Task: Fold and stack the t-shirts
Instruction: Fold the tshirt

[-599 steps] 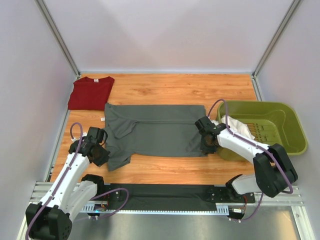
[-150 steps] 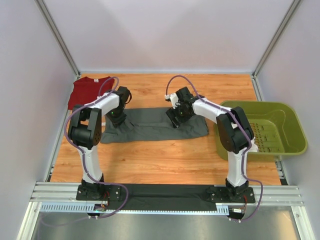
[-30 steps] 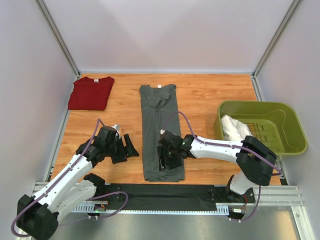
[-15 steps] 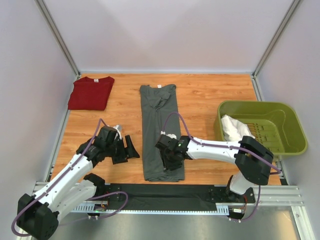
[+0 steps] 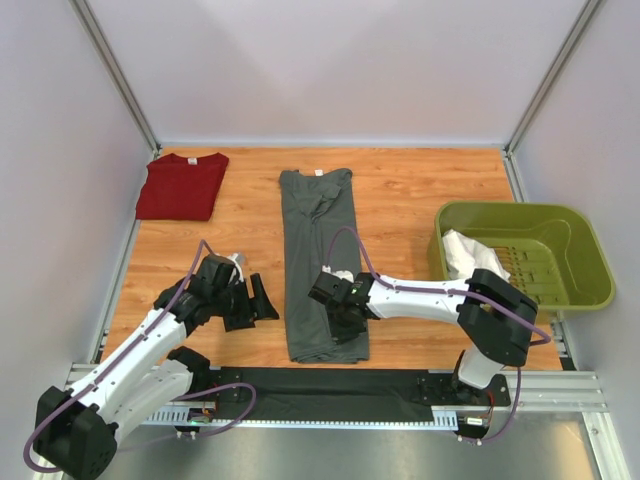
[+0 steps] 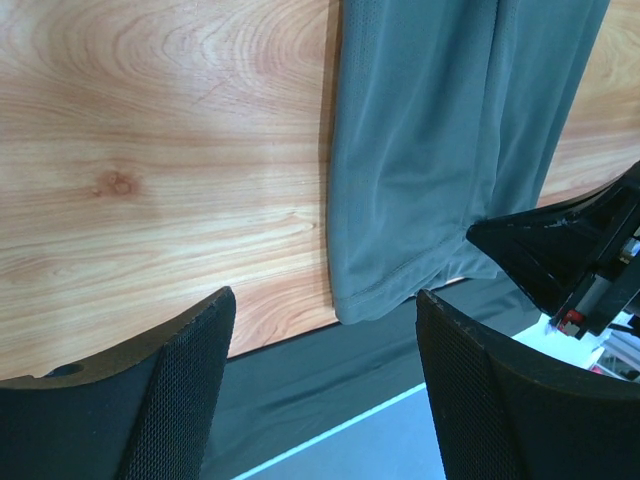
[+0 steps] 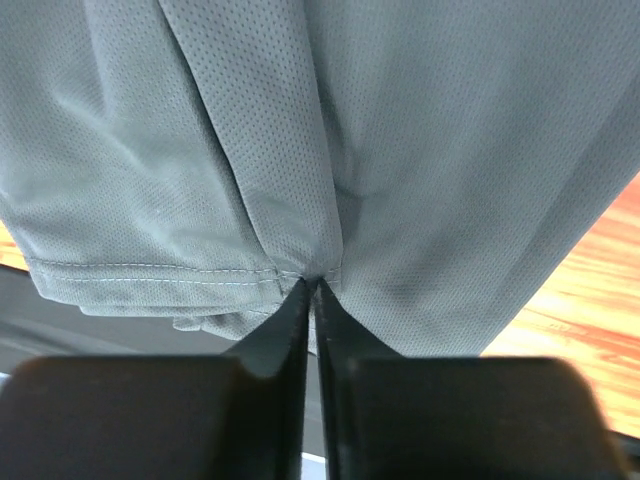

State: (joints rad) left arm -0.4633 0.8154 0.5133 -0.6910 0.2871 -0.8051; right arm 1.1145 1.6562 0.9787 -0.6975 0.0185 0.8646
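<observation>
The dark grey t-shirt (image 5: 320, 255) lies folded into a long narrow strip down the middle of the table, neck label at the far end. In the far left corner rests the dark red t-shirt (image 5: 181, 185), folded. My right gripper (image 5: 340, 318) is shut on the grey shirt's near hem (image 7: 200, 270), the fabric pinched between its fingertips (image 7: 312, 283). My left gripper (image 5: 256, 300) hovers open over bare wood just left of the strip, nothing between its fingers (image 6: 180, 380); the hem corner (image 6: 360, 305) shows ahead of it.
An olive-green basket (image 5: 560, 290) stands at the right with white cloth (image 5: 468, 255) inside. A dark mat (image 5: 320, 385) runs along the table's near edge. The enclosure's white walls close in the table on three sides.
The right gripper has closed onto the grey shirt's near hem and shifted well to the left. The left arm has moved right.
</observation>
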